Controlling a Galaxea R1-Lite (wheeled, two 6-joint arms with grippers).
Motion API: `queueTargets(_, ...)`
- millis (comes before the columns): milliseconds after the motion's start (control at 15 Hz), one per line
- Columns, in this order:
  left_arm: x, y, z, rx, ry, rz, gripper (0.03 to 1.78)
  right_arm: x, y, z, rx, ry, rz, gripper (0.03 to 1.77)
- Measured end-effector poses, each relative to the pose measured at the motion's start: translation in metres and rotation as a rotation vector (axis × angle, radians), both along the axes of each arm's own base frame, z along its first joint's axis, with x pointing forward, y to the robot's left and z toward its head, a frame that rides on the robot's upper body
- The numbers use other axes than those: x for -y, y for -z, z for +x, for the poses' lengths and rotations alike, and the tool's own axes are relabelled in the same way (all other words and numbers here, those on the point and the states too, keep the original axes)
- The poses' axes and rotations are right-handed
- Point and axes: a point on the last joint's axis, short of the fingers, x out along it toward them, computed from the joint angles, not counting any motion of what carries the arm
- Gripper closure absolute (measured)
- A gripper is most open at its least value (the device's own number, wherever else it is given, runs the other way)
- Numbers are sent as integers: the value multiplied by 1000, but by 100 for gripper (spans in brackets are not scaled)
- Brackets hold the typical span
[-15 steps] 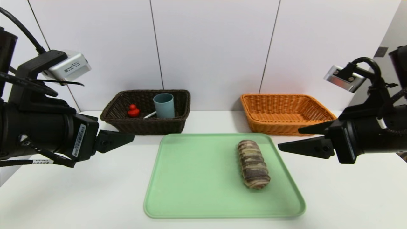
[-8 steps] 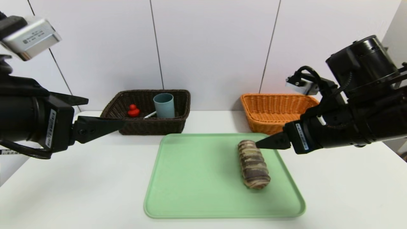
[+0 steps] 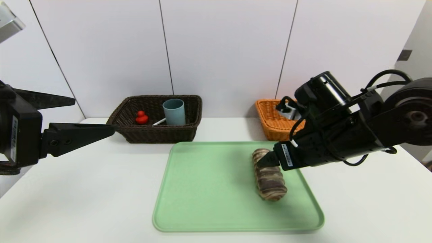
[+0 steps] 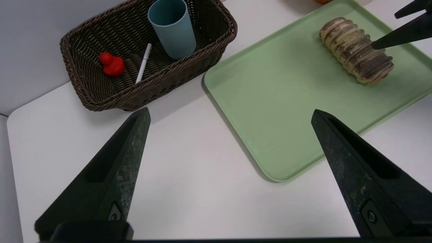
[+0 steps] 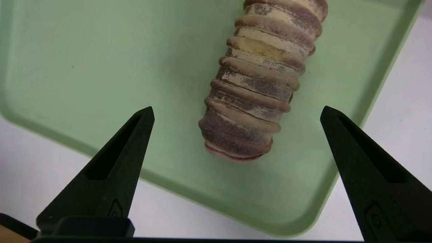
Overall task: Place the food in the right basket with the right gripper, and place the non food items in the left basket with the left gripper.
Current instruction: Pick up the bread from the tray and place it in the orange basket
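- Lying lengthwise on the green tray [image 3: 209, 202], toward its right half, the striped bread roll [image 3: 269, 175] is seen untouched.
- The right gripper [image 5: 236, 111] is held just above the roll's far end, fingers spread wide and grasping nothing; the roll sits between and ahead of the fingertips.
- The tray's right rim is found just beside the roll; bare tray is left on its other side.
- The left gripper [image 4: 229, 113] is held released over the table [image 3: 84, 202], near the brown basket [image 3: 189, 135].
- The orange basket [image 3: 270, 125] is partly hidden behind the right arm.

two baskets [image 3: 155, 118], one tray [image 3: 202, 189], perhaps one bread roll [image 3: 269, 175]
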Motion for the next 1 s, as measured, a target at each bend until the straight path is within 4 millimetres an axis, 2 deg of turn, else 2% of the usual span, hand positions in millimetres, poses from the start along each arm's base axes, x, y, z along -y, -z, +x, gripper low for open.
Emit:
queueTargets(267, -3, 4, -5, -1, 3, 5, 12, -9, 14, 13, -29, 25, -31, 10)
queueTargets(800, -5, 3, -9, 13, 9, -6, 12, -33, 39, 40, -15, 179, -120, 10)
queueTargets(1000, -4, -2, -11, 22, 85, -43, 12, -37, 49, 46, -29, 188, -142, 10)
